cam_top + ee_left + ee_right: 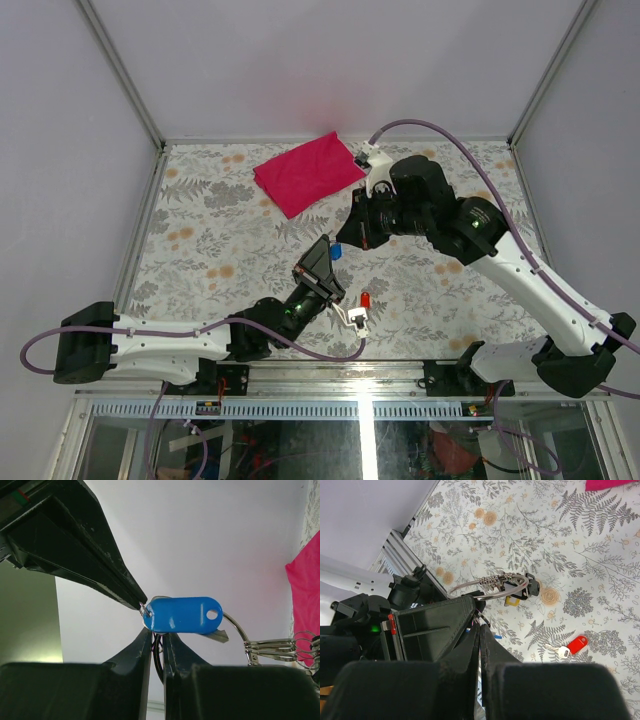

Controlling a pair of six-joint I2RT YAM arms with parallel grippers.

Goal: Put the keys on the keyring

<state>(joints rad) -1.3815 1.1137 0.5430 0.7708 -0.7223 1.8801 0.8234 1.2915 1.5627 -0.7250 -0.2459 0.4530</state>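
The blue key (182,615) is held in the air between both grippers; it shows small in the top view (337,252). My left gripper (157,636) is shut on a thin dark loop of the keyring just under the blue head. The keyring's silver ring (236,626) curves right to its hanging bunch (270,648). My right gripper (481,628) is shut, and one of its fingertips (136,599) meets the blue key's left end. The keyring (492,586) with its black key heads and yellow tag (513,600) hangs above the table. The red key (574,644) lies on the table, also in the top view (366,299).
A magenta folded cloth (308,172) lies at the back of the floral table (200,230). Side walls and a metal rail (350,372) bound the table. Both arms meet above the middle of the table.
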